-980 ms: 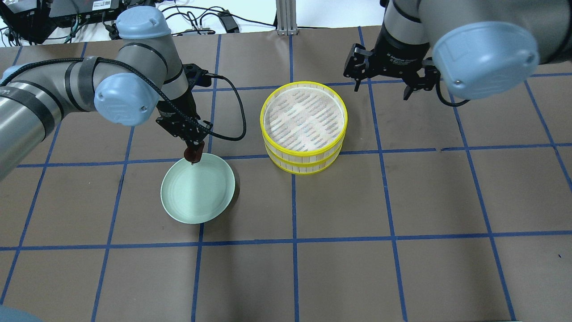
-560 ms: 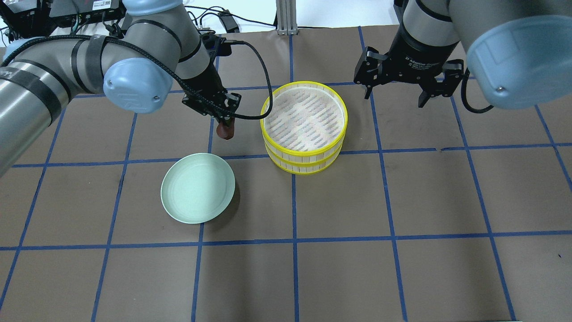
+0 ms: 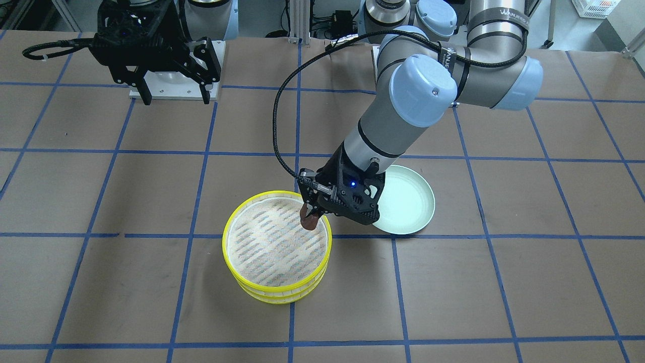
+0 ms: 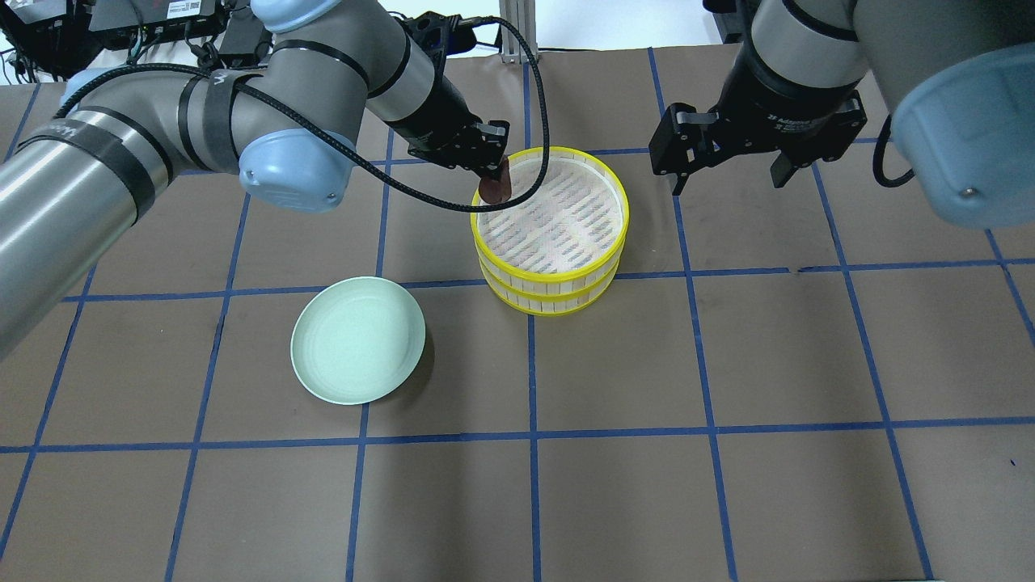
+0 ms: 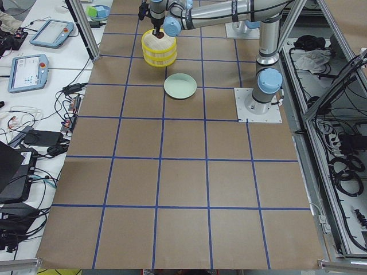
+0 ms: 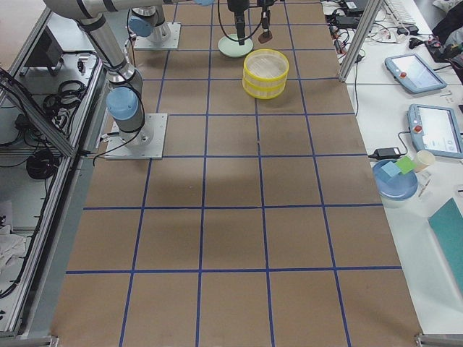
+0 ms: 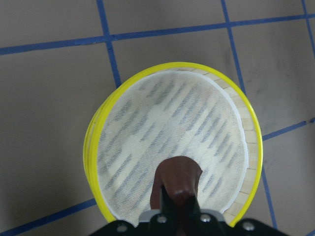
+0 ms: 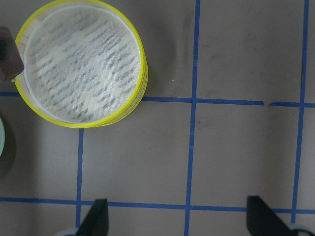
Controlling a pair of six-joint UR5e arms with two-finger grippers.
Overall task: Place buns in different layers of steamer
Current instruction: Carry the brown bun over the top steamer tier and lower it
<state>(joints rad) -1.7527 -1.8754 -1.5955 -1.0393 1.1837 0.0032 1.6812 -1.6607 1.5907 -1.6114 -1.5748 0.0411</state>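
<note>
While the left gripper (image 4: 493, 167) is clamped on the dark reddish-brown bun (image 4: 494, 188), the bun hangs at the edge of the upper steamer tray (image 4: 558, 279), over the far-left part of its yellow rim in the overhead view. The left wrist view shows it above the white mesh just inside that rim, and I cannot tell whether it touches. The upper tray sits squarely stacked on the lower tray (image 4: 550, 305). The right gripper (image 4: 729, 182) hovers above the table with its fingers spread wide, beside the stack on the robot's right and apart from the rim. The pale green plate (image 4: 358, 339) lies well apart from the stack, on the left arm's side and nearer the robot. The table (image 4: 647, 364) is covered in brown paper crossed by blue tape lines and runs on broadly around the stack. Beyond its long edge, a white bench carries tablets (image 5: 27, 71) and loose cables (image 5: 74, 103).
</note>
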